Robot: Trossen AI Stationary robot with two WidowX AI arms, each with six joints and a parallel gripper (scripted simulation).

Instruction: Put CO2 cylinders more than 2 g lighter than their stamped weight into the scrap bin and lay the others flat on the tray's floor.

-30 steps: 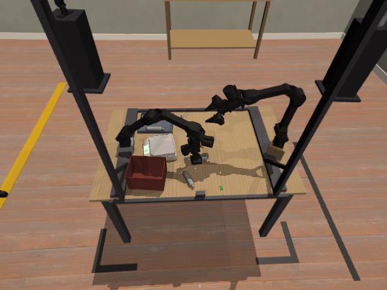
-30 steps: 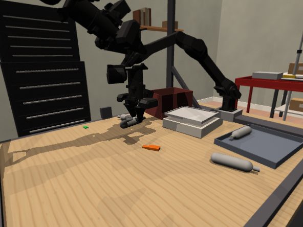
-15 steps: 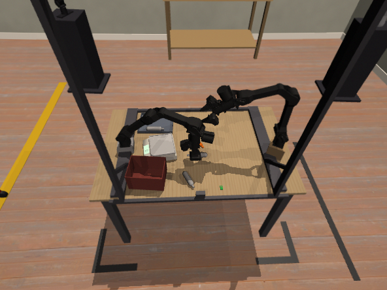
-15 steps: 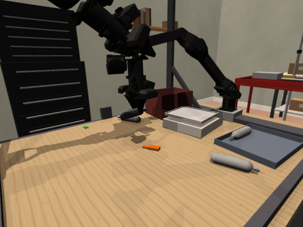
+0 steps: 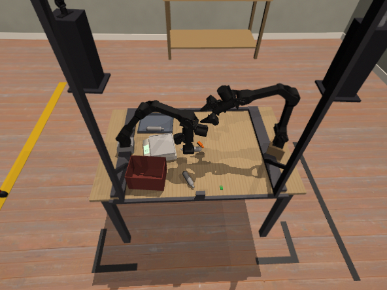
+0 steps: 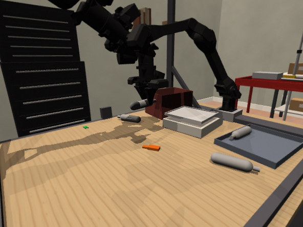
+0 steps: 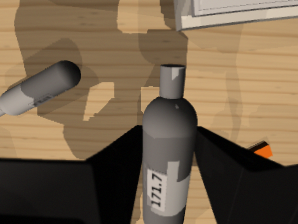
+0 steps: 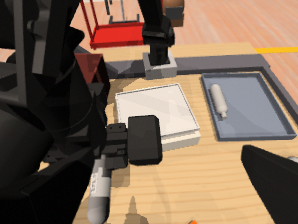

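Observation:
My left gripper is shut on a grey cylinder stamped 171.7, held above the table beside the scale. The scale's pan is empty; its display is too small to read. My right gripper is open and empty, high up behind the left arm's wrist. One cylinder lies flat in the tray. Another lies outside the tray. A dark-ended cylinder lies near the scrap bin.
An orange piece lies on the table below the left gripper's area. A small green piece lies near the table edge. The two arms are close together over the table's middle. The bin stands right beside the scale.

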